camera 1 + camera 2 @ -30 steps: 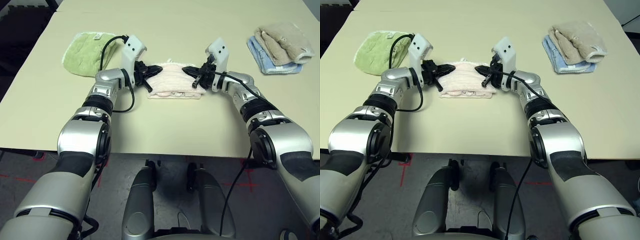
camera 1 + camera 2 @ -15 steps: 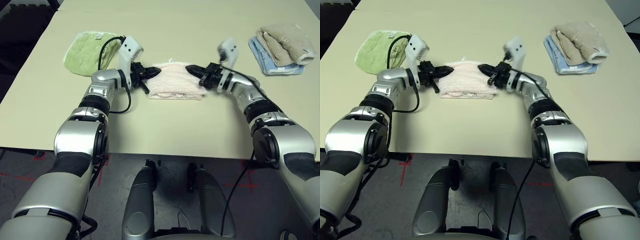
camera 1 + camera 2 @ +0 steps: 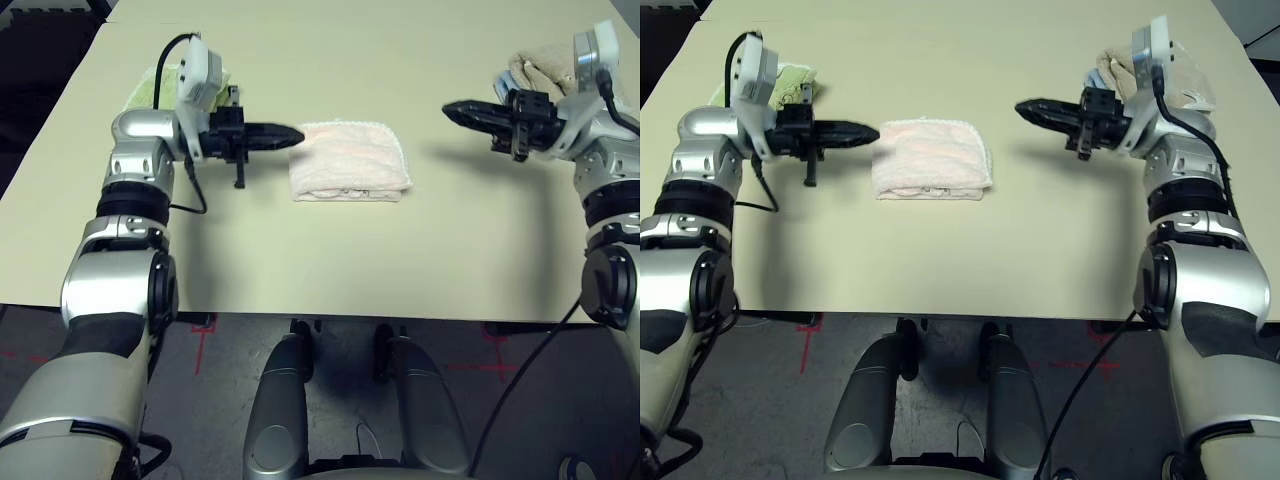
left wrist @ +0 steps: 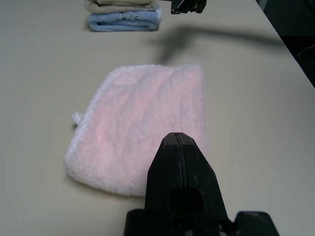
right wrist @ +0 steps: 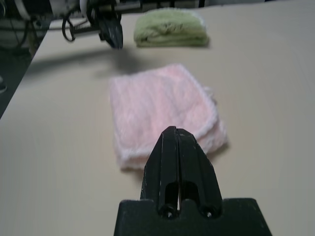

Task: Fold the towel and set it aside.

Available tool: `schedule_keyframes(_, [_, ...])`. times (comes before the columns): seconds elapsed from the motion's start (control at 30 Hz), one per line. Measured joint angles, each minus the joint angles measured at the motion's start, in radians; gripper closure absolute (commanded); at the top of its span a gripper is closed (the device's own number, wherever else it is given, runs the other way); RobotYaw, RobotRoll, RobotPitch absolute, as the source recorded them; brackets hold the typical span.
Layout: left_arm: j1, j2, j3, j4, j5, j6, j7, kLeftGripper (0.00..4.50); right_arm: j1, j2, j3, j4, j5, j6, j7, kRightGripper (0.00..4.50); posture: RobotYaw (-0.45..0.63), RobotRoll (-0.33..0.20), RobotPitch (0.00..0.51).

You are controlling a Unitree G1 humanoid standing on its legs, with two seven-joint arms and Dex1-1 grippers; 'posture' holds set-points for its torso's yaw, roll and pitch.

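Both claws are clenched and empty: your left gripper [image 3: 290, 134] hovers just beside the folded pink towel [image 3: 349, 160], your right gripper [image 3: 455, 110] raised well apart.

Both tools [image 3: 290, 134] [image 3: 455, 110] have withdrawn from the towel [image 3: 350, 160].

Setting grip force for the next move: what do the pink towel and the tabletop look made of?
The towel looks like soft terry cloth, probably cotton: a fuzzy looped pile, matte, pale pink with a white stitched edge, lying folded in thick, springy layers. The table looks like a hard, smooth laminate or painted board in beige, with a dull, even surface and no visible grain; which of the two cannot be told.
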Motion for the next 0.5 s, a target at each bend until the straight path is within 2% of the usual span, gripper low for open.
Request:
schedule_keyframes(0.07, [0.015,0.024,-0.025,-0.037,-0.031,0.011,-0.002,4.47,0.019,-0.027,0.049,-0.023,0.029,-0.014,0.002,4.50,0.04,0.000,0.302])
schedule_keyframes(0.23, [0.039,0.030,-0.087,-0.084,-0.081,0.019,-0.003,4.47,0.040,-0.078,0.150,-0.048,0.084,-0.074,0.004,4.50,0.03,0.000,0.299])
schedule_keyframes(0.5, [0.089,0.052,-0.131,-0.091,-0.106,0.000,-0.003,4.47,0.055,-0.090,0.193,-0.050,0.131,-0.093,0.004,4.50,0.02,0.000,0.300])
